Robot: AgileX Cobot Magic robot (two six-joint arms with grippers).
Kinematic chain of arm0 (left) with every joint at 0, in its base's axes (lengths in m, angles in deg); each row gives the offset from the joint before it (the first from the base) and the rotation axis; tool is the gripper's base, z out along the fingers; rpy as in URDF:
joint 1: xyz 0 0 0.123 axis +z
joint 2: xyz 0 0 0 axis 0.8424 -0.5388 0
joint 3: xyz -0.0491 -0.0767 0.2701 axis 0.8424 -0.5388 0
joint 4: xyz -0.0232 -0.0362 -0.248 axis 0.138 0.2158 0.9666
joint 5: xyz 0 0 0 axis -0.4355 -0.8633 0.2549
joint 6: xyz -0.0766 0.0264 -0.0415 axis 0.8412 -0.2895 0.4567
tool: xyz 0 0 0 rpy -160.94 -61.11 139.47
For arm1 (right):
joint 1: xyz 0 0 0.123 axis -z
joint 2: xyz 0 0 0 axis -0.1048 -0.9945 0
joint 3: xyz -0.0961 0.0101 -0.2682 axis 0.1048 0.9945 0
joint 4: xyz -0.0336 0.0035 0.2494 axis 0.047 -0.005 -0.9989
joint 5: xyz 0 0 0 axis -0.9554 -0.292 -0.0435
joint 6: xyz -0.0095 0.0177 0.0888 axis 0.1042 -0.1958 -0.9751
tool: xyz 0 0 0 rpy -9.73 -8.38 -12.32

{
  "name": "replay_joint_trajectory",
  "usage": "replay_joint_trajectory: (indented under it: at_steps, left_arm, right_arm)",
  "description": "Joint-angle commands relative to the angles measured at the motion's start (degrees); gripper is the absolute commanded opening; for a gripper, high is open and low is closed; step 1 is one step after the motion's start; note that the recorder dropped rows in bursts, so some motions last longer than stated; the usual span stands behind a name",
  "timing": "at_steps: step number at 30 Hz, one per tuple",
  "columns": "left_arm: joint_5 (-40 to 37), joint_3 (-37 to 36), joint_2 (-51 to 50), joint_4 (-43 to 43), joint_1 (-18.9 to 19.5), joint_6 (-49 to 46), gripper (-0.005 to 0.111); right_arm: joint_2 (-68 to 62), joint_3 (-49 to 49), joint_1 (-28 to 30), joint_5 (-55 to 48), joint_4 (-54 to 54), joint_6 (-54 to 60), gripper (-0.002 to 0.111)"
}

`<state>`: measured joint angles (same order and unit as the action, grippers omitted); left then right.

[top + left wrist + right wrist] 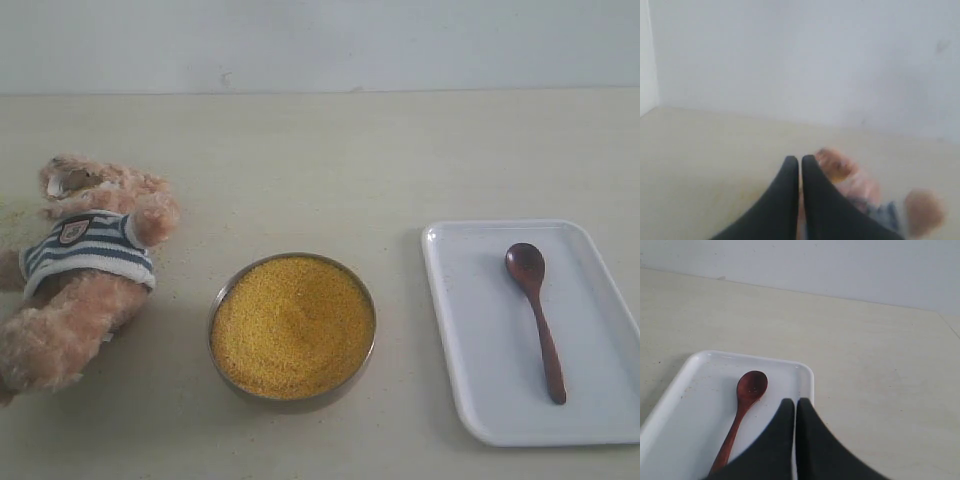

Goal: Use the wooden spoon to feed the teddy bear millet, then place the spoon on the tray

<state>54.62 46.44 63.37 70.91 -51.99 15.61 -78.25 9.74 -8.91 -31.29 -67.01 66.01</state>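
Note:
The teddy bear [85, 270] in its striped shirt lies on its back at the table's left; it shows blurred in the left wrist view [860, 187]. A metal bowl [225, 300] of millet [292, 325] sits in the middle. The wooden spoon [536, 315] lies lengthwise on the white tray [470, 330] at the right, bowl end toward the wall. My right gripper [795, 401] is shut and empty, held back short of the tray's near side. My left gripper [800, 158] is shut and empty near the bear. Neither arm shows in the exterior view.
A pale wall [320, 45] runs along the table's far edge. Bare beige tabletop [330, 170] lies behind the bowl and between the three items.

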Motion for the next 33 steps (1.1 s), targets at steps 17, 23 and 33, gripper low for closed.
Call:
replay_joint_trajectory:
  at_steps: [17,23,33]
  left_arm:
    - [40.2,27.7,-13.7,-0.5,-0.3,6.2,0.004]
    - [8.8,41.8,-28.8,6.5,-0.3,-7.3,0.004]
    - [-34.6,52.2,-54.2,6.3,-1.6,-12.2,0.004]
  right_arm:
    - [0.3,0.0,-0.3,0.2,0.4,-0.5,0.001]
    - [0.3,0.0,-0.3,0.2,0.4,-0.5,0.001]
    - [0.3,0.0,-0.3,0.2,0.4,-0.6,0.001]
